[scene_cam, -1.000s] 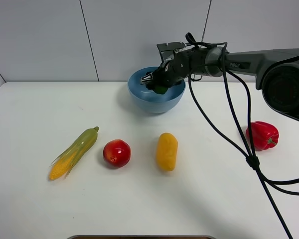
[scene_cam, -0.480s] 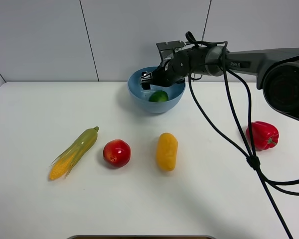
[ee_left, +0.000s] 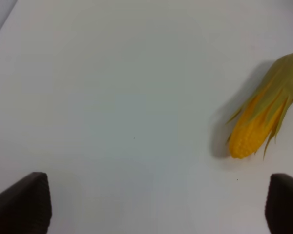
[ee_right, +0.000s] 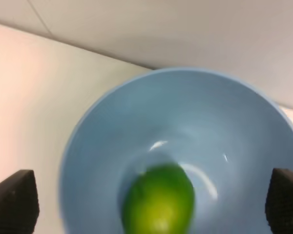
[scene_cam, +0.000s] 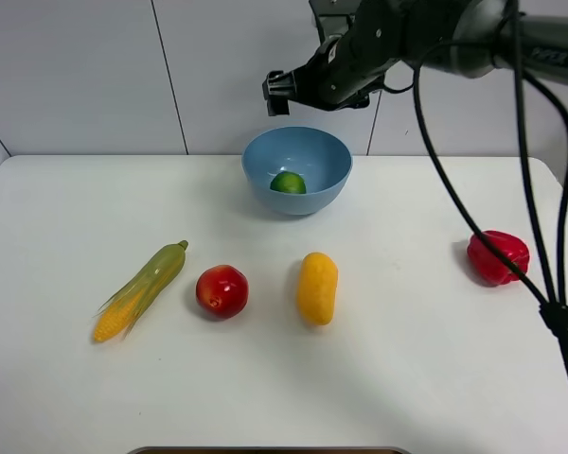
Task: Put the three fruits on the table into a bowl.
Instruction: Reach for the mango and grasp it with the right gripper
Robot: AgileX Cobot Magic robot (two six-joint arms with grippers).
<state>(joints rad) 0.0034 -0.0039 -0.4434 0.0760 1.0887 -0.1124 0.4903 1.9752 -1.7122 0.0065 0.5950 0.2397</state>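
Right end effector (scene_cam: 280, 91) hangs wide open and empty above the bowl (scene_cam: 324, 159), with the lime (scene_cam: 288, 183) inside it. Left end effector (ee_left: 151, 204), jaws apart and empty, hovers over bare counter (ee_left: 112, 97) beside the corn (ee_left: 259, 122). Apple (scene_cam: 221, 289) and mango (scene_cam: 317, 287) lie apart mid-counter, clear of edges.

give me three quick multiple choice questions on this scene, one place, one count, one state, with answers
1. Where is the lime? A) in the bowl B) beside the corn C) under the pepper
2. How many task fruits lie directly on the table? A) one B) two C) three
3. The right gripper is A) shut on the lime B) open and empty C) shut on the bowl
1 A: it sits inside the bowl. 2 B: the red fruit and the yellow fruit. 3 B: its fingers stand apart, nothing between.
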